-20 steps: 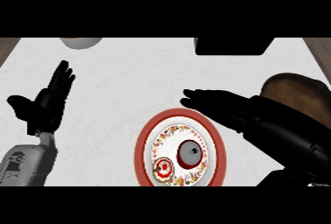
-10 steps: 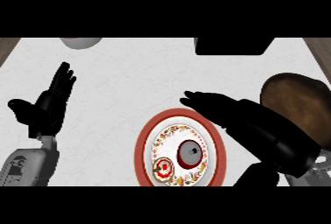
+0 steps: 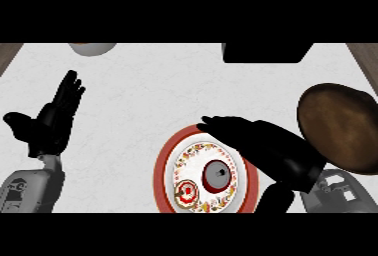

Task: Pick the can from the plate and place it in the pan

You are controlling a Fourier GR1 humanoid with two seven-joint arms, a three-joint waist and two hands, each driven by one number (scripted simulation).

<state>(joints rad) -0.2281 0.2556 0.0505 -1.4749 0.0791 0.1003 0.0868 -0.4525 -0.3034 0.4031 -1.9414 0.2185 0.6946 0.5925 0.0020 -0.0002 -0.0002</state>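
Observation:
A dark red can with a grey lid stands upright on a red-rimmed patterned plate near the lower middle of the counter. My right hand hovers over the plate's right side, just right of the can, fingers stretched toward the upper left and not closed round the can. The brown pan lies at the right edge, partly behind my right hand. My left hand rests open at the left, fingers up, far from the plate.
A black box-like object sits at the back edge, right of centre. A pale bowl shows at the back left. The white counter spreads between them.
My right hand has moved left and down over the plate, closing in on the can, uncovering more of the pan. The left hand has barely moved.

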